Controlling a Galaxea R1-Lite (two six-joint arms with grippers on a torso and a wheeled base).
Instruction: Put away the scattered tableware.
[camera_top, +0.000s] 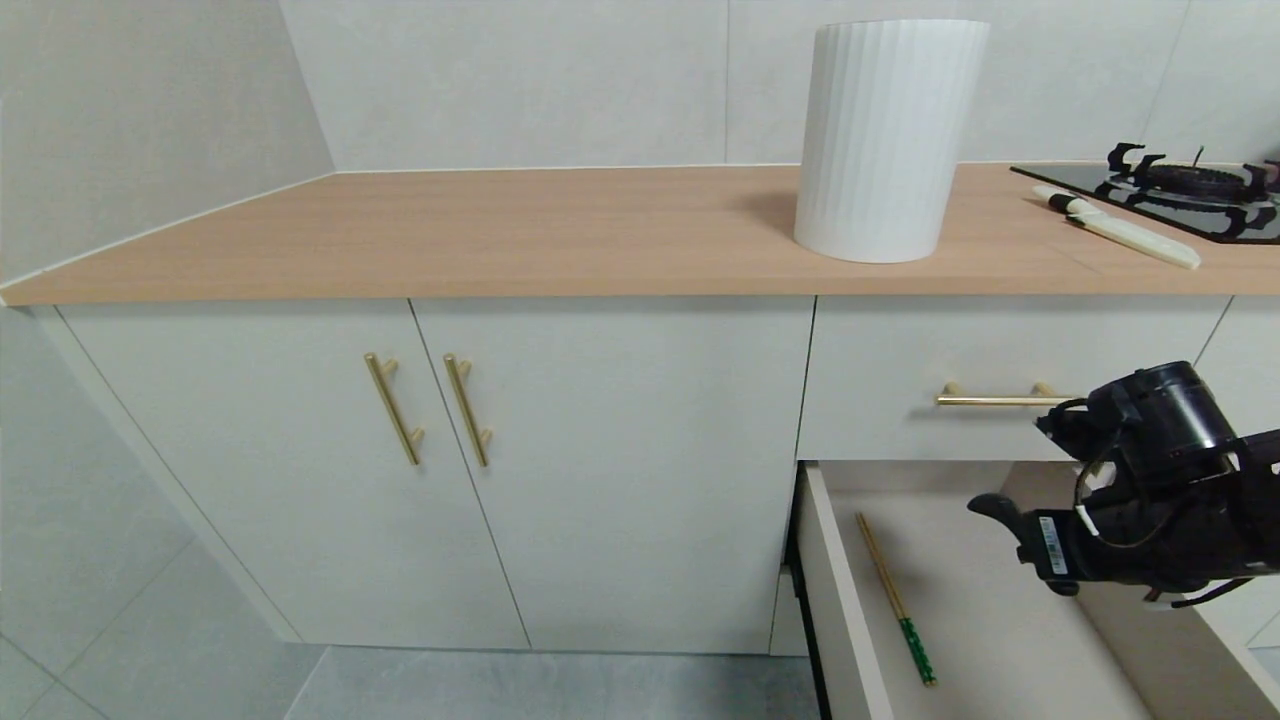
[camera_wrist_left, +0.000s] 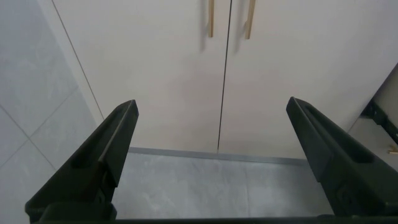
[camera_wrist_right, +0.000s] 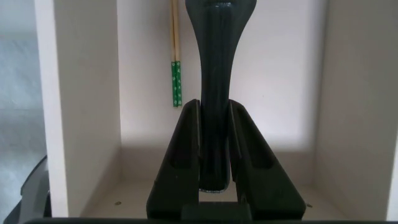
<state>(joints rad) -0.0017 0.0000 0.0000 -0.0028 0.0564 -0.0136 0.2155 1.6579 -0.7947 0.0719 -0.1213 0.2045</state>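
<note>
the right arm comes in from the robot's right at drawer height, its wrist roughly level and the right gripper (camera_top: 1040, 545) held over the open drawer (camera_top: 838, 600) under the counter (camera_top: 500, 230). in the right wrist view its fingers (camera_wrist_right: 183, 143) are pressed in on a glossy dark utensil (camera_wrist_right: 214, 56), pinching its narrow handle so the wider end juts out past the fingertips above the drawer floor. whether it is a spoon or a spatula cannot be told. a pair of chopsticks (camera_top: 895, 598) with green ends lies in the drawer along its left wall, apart from the held utensil.

the left gripper (camera_wrist_left: 211, 112) hangs low in front of the closed cabinet doors (camera_top: 420, 470), pointed at their base and the floor, its fingers (camera_wrist_left: 118, 134) spread wide with nothing between them.

on the counter, a white ribbed container (camera_top: 885, 140) stands upright, and a knife (camera_top: 1120, 228) lies beside the stove (camera_top: 1190, 190).
</note>
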